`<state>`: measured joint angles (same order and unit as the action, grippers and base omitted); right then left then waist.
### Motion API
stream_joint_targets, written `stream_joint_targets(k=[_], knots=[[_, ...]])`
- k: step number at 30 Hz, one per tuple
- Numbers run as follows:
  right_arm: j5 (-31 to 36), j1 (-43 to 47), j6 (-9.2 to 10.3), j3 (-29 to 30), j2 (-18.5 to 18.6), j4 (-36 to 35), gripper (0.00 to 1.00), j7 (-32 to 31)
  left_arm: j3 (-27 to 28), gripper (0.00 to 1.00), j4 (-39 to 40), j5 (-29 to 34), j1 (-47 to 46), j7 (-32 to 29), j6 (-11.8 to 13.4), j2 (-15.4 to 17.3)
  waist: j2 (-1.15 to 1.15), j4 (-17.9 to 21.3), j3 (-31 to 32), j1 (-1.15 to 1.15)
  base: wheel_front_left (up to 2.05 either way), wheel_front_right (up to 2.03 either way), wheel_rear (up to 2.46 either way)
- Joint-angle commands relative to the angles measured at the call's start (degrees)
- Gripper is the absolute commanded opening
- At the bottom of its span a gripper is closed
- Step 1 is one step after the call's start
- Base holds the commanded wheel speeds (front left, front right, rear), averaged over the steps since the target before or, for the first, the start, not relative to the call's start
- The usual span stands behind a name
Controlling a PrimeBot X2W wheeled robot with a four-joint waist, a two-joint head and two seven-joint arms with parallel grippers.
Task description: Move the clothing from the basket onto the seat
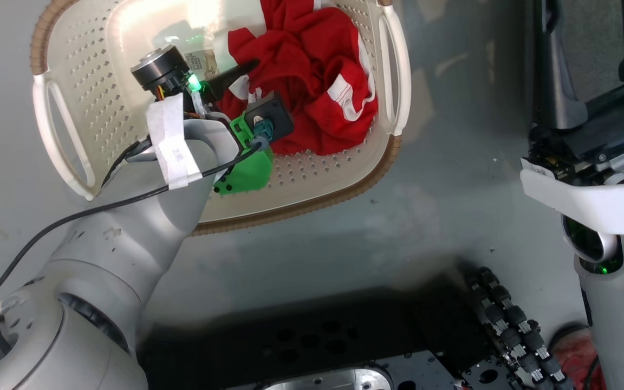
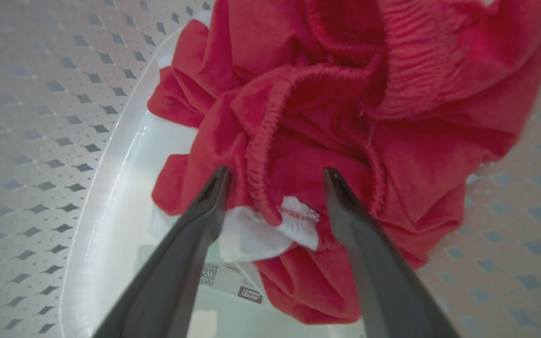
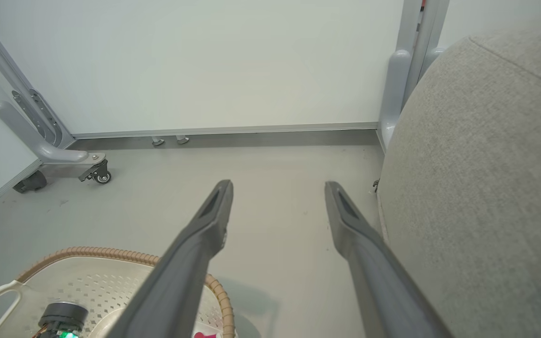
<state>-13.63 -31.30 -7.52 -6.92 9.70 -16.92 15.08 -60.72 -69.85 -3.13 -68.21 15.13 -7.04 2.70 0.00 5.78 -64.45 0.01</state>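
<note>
Crumpled red-and-white fabric clothing (image 1: pixel 312 70) lies in a cream perforated plastic basket (image 1: pixel 101 81), by its right handle (image 1: pixel 396 70). Left gripper (image 2: pixel 276 174) gapes wide astride a fold; right gripper (image 3: pixel 277 187) wide, empty, beside grey upholstered seat (image 3: pixel 486 188).

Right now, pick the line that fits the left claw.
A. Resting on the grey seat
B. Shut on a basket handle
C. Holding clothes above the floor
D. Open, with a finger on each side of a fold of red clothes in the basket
D: the left wrist view shows the left claw open, its fingers on either side of a bunched fold of the red clothes, which lie inside the basket.
</note>
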Motion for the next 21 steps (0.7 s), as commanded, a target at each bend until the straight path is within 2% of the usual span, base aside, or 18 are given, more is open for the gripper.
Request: stream_joint_targets(k=[1, 7, 8, 10, 11, 14, 21], knots=[[0.2, 0.2, 0.06, -0.3, 0.3, -0.5, 1.00, 0.1, -0.2, 1.00, -0.6, 0.1, -1.3, 0.0, 0.2, 0.3, 0.00, 0.2, -0.6, -0.01, 0.00, 0.00, 0.00], [0.5, 1.1, 0.06, -1.1, 0.6, -1.7, 1.00, 0.1, -1.4, 1.00, -2.1, 0.3, -1.3, 0.0, 0.5, 0.3, 0.00, 0.5, -1.2, -0.01, 0.00, 0.00, 0.00], [0.6, 1.1, 0.06, -1.2, 0.6, -1.9, 1.00, 0.1, -1.6, 0.90, -2.2, 0.3, -1.2, 0.0, 0.6, 0.3, 0.00, 0.5, -1.2, -0.01, 0.00, 0.00, 0.00], [0.6, 1.2, 0.06, -1.4, 0.7, -2.0, 1.00, 0.1, -1.8, 0.40, -2.4, 0.1, -1.1, 0.0, 0.6, 0.3, 0.00, 0.6, -1.3, -0.01, 0.00, 0.00, 0.00], [0.7, 1.1, 0.06, -1.6, 0.9, -2.1, 1.00, 0.1, -1.8, 0.00, -2.5, -0.1, -1.0, 0.0, 0.5, 0.3, 0.00, 0.6, -1.3, -0.01, 0.00, 0.00, 0.00], [1.0, 1.0, 0.06, -1.8, 1.0, -2.2, 1.00, 0.1, -1.8, 0.00, -2.7, -0.8, -0.7, 0.0, 0.5, 0.3, 0.00, 0.6, -1.3, -0.01, 0.00, 0.00, 0.00], [1.2, -0.4, 0.06, -1.6, 0.8, -2.3, 1.00, 0.1, -1.5, 0.00, -0.1, -1.6, -1.1, 0.0, 3.4, 0.3, 0.00, 0.0, -0.9, -0.01, 0.00, 0.00, 0.00]])
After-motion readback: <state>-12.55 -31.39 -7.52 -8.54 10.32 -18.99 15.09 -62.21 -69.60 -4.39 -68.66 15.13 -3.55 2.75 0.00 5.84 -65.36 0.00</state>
